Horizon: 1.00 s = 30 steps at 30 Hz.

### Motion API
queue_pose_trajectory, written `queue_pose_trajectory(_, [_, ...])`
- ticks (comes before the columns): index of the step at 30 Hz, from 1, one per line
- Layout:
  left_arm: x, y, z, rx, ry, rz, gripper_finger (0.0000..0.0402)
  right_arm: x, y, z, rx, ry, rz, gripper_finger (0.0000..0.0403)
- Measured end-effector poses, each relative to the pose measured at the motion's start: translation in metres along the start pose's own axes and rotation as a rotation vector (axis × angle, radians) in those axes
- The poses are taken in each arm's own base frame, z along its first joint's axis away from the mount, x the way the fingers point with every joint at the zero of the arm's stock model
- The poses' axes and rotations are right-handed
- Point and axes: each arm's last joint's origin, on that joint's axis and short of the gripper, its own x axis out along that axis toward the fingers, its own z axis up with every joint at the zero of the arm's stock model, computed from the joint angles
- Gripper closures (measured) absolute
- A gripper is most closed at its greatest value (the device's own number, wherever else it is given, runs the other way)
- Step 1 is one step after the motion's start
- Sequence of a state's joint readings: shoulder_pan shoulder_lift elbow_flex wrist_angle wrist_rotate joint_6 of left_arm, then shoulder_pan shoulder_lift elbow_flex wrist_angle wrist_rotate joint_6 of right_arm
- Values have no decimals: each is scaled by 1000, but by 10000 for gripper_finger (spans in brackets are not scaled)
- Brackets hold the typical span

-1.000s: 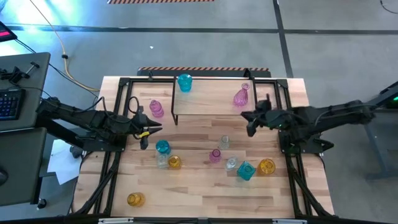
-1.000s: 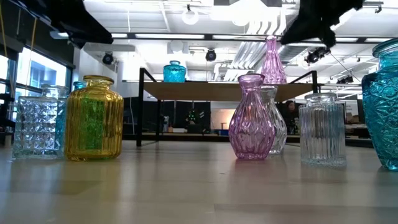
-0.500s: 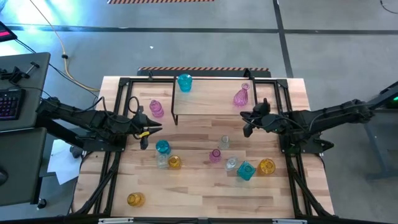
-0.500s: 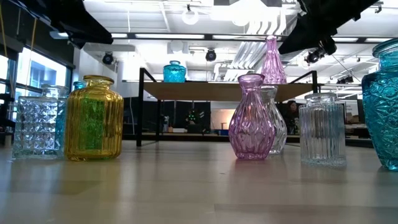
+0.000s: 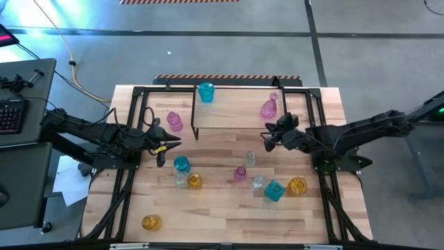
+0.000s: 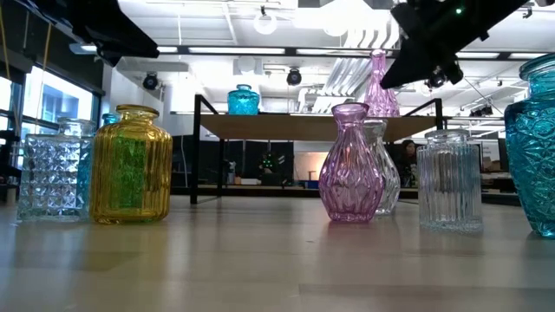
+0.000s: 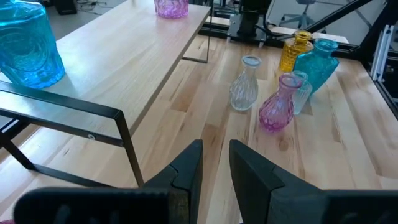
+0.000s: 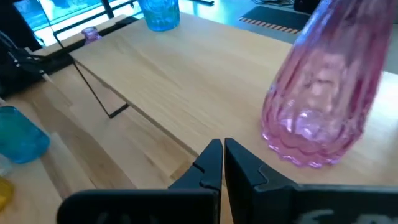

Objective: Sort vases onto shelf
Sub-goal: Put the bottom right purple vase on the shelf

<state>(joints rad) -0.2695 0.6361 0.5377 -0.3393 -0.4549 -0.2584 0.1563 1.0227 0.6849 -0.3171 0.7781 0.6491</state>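
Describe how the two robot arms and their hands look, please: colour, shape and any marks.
Both arms are black and slim, built of jointed segments. The left hand carries small yellow-orange marks beside its fingers. The right hand is all dark. Each hand ends in two flat black fingers that narrow toward the tip. A black cable loops beside the left arm.

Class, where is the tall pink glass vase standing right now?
In the high view, the tall pink glass vase stands on the wooden shelf, right end, opposite the teal glass jar.

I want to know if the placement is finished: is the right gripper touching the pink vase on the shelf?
Apart. The right wrist view shows the shut right gripper with bare shelf board between it and the pink vase.
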Motion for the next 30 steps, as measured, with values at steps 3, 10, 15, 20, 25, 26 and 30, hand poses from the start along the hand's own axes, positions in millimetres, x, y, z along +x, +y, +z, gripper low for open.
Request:
queue_pose_trajectory(3, [0,0,0,-1,-1,0,330,8,2,0,13,-8,-16,403])
queue_pose_trajectory(10, [0,0,0,0,-1,0,330,17,-4,3,14,-13,-65,403])
queue_pose_trajectory(15, [0,0,0,0,-1,0,330,23,-11,7,13,-17,-102,403])
queue_pose_trajectory(20, [0,0,0,0,-1,0,330,28,-17,10,3,-19,-135,403])
queue_pose_trajectory(25, [0,0,0,1,-1,0,330,32,-23,14,3,-20,-170,403])
queue_pose_trajectory(26, [0,0,0,4,-1,0,330,33,-25,14,6,-21,-179,403])
queue_pose_trajectory(30, [0,0,0,7,-1,0,330,37,-31,17,7,-23,-210,403])
